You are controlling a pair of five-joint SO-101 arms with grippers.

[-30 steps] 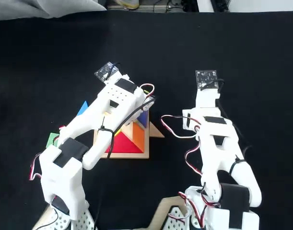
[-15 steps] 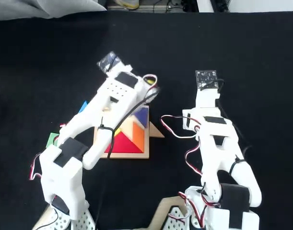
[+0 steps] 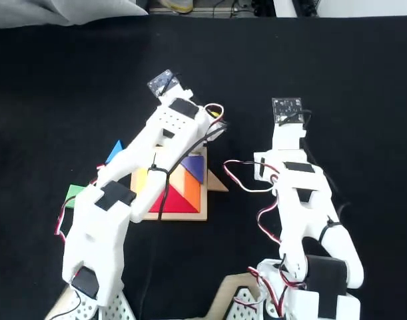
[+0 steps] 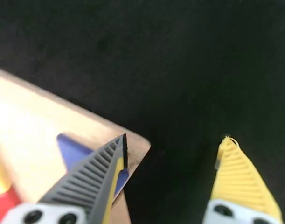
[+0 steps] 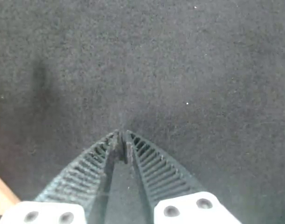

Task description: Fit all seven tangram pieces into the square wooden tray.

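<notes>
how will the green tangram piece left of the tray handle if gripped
The green tangram piece looks flat and rigid, so it probably won't bend or roll. Lying flat on the black cloth, its low edges may be hard to pinch; a push would likely slide it, not tip it.

No readable text, labels, numbers or signs on anything.
</notes>
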